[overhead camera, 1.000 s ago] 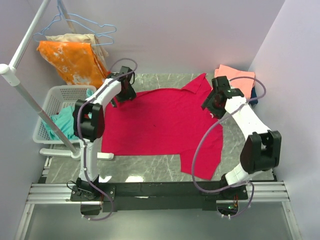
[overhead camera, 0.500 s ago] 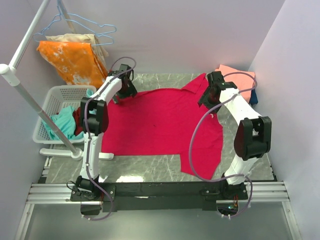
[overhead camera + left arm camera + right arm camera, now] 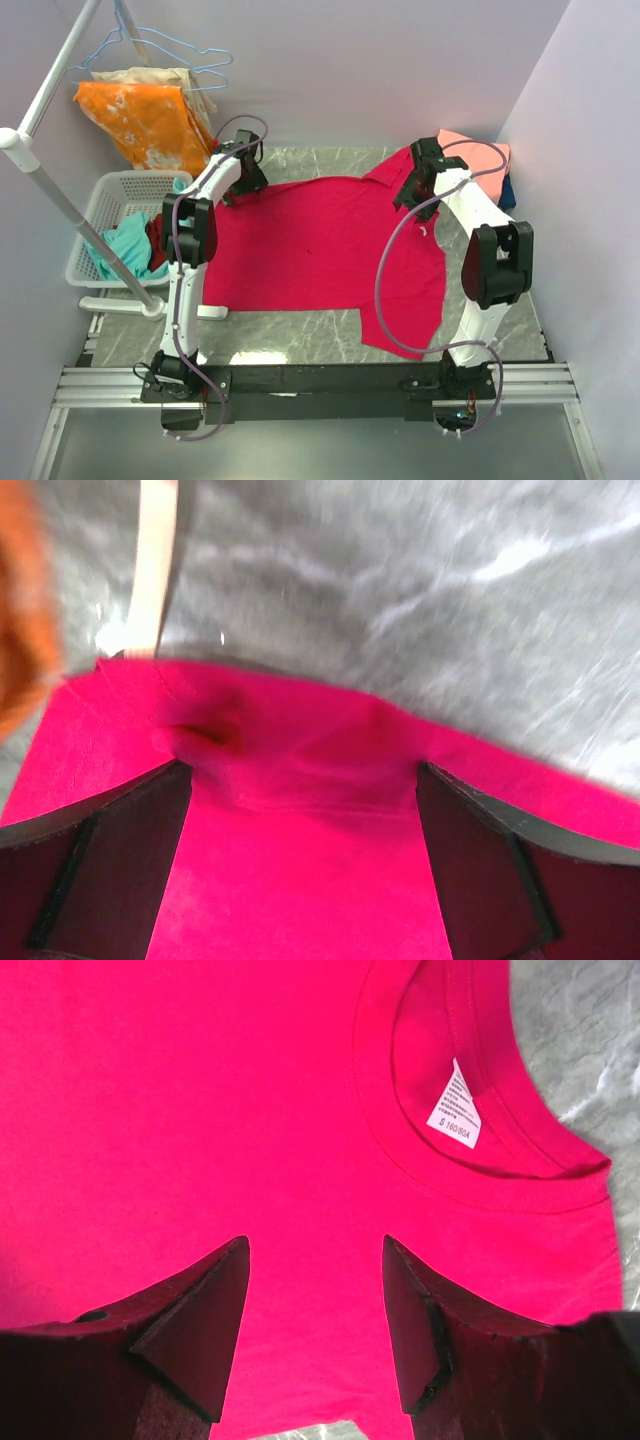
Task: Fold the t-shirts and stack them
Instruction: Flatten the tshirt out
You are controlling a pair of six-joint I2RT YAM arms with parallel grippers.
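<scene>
The crimson-red t-shirt (image 3: 320,245) lies spread flat on the marble table (image 3: 300,345), one sleeve hanging toward the front right. My left gripper (image 3: 244,180) is open over the shirt's far left corner; in the left wrist view (image 3: 305,780) its fingers (image 3: 120,860) straddle the red hem edge. My right gripper (image 3: 413,188) is open over the far right of the shirt; in the right wrist view (image 3: 315,1250) it hovers beside the collar with a white tag (image 3: 455,1105). A salmon-pink t-shirt (image 3: 475,150) lies on a dark blue one (image 3: 508,188) at the back right.
An orange white-blotched cloth (image 3: 150,120) hangs on a rack at the back left. A white basket (image 3: 100,200) holding teal cloth (image 3: 125,245) stands left of the table. The rack's white pole (image 3: 60,190) slants across the left side.
The right gripper has moved back and left along the shirt away from the collar. The left gripper has shifted slightly farther back at the shirt's corner. The shirt lies as before.
</scene>
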